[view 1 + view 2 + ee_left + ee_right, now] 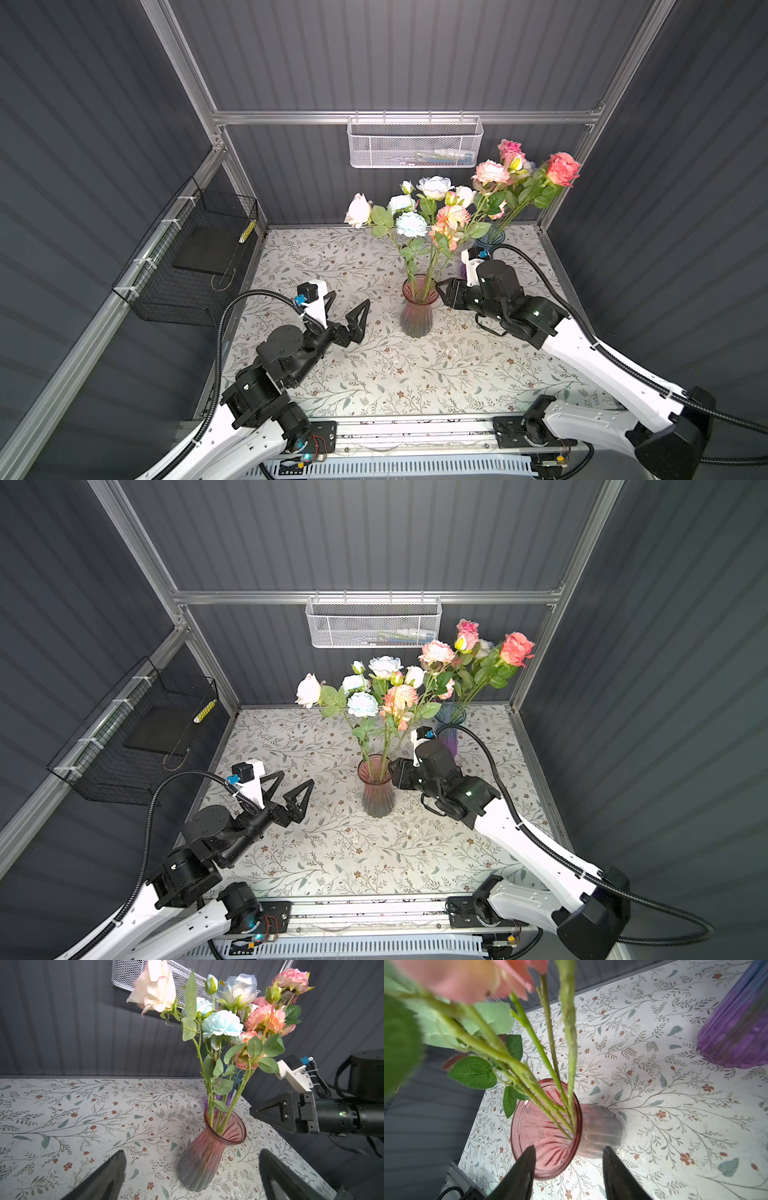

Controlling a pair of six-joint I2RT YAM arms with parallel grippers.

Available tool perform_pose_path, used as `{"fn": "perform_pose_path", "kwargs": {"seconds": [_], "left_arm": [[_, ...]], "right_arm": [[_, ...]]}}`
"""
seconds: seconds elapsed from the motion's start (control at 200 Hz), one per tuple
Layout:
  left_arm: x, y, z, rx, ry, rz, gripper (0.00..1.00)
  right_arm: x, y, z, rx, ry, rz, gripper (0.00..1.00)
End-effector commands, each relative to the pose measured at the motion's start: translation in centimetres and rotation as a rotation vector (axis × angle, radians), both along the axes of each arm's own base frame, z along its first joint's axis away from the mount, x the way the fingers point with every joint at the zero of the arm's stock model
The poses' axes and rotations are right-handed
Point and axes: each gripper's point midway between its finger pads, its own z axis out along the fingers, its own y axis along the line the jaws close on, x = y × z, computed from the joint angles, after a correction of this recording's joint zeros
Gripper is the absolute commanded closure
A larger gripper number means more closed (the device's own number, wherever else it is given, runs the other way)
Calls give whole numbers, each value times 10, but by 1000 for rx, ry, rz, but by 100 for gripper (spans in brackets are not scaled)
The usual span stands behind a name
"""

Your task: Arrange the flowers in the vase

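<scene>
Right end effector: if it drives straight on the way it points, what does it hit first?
Likely the flower stems where they enter the pink vase; the right end effector points at them just over the rim. Depth unclear, so it could clip the rim first.

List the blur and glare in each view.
Right wrist view: the pink bloom near the lens is blurred, the pink vase sharp. Left wrist view: the pale rose glares almost white. In both top views: bright table, dark walls.
</scene>
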Motion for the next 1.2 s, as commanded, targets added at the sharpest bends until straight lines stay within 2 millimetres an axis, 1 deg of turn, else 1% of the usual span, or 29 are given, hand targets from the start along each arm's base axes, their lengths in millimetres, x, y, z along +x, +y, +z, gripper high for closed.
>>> {"fn": "perform_pose_path", "kwargs": {"seconds": [0.0,0.115,0.2,0.23,0.235,0.24,0.245,0.25,0.26,0.27,0.35,0.415,0.47,0.495,0.53,0.59,0.635,0.675,0.81,0.845,0.895,0.945,0.96,0.97,0.98,0.995,1.03,1.085,1.196], "left_arm": [[0,6,12,24,-9,26,0],[1,8,13,36,1,37,0],[4,14,12,41,19,80,1],[6,18,9,50,37,107,7],[7,19,8,54,40,110,9],[7,19,7,57,43,114,11],[7,20,7,59,45,117,12],[8,21,7,64,47,123,11],[8,22,5,73,51,130,3],[9,22,4,78,53,132,1],[15,35,-8,108,99,228,0],[18,49,-16,118,122,309,0],[20,63,-21,115,127,387,0],[22,70,-23,118,125,431,0],[23,77,-28,135,124,474,0],[28,90,-40,172,136,576,0],[29,104,-51,175,159,684,0],[31,110,-59,201,159,742,0],[48,106,-78,279,71,843,0],[58,93,-82,350,9,802,0],[68,67,-91,488,-81,664,0],[74,57,-100,551,-111,623,0],[75,57,-103,570,-109,621,0],[76,57,-106,583,-105,620,0],[77,57,-108,593,-101,618,0],[79,58,-111,608,-94,615,0],[86,60,-118,634,-78,599,0],[97,68,-131,611,-23,569,0],[117,103,-150,538,57,624,0]], "right_arm": [[-19,-18,9,-29,-27,-2,43],[-33,-36,20,-29,-72,-10,40],[-46,-42,28,-24,-113,24,31],[-50,-45,30,-24,-130,28,23],[-50,-47,30,-25,-132,25,21],[-51,-49,29,-29,-137,21,11],[-51,-49,29,-29,-137,21,11],[-52,-51,31,-29,-146,17,4],[-53,-52,31,-30,-150,15,2],[-54,-54,31,-32,-156,11,1],[-57,-71,32,-36,-217,-43,1],[-55,-87,32,46,-230,-164,1],[-53,-94,39,54,-307,-193,1],[-51,-97,45,56,-349,-203,1],[-47,-101,46,20,-383,-222,1],[-38,-111,37,-73,-404,-276,1],[-31,-121,31,-142,-418,-330,1],[-27,-125,27,-195,-436,-350,1],[-13,-135,16,-356,-557,-405,1],[-11,-137,17,-384,-593,-411,1],[-11,-135,19,-427,-648,-389,1],[-12,-137,25,-466,-719,-389,1],[-12,-138,26,-477,-745,-393,1],[-11,-138,22,-512,-755,-382,1],[-11,-138,27,-494,-780,-397,1],[-11,-138,22,-532,-795,-385,1],[-11,-141,26,-547,-849,-408,1],[-7,-149,24,-564,-877,-449,1],[9,-165,6,-619,-830,-475,1]]}}
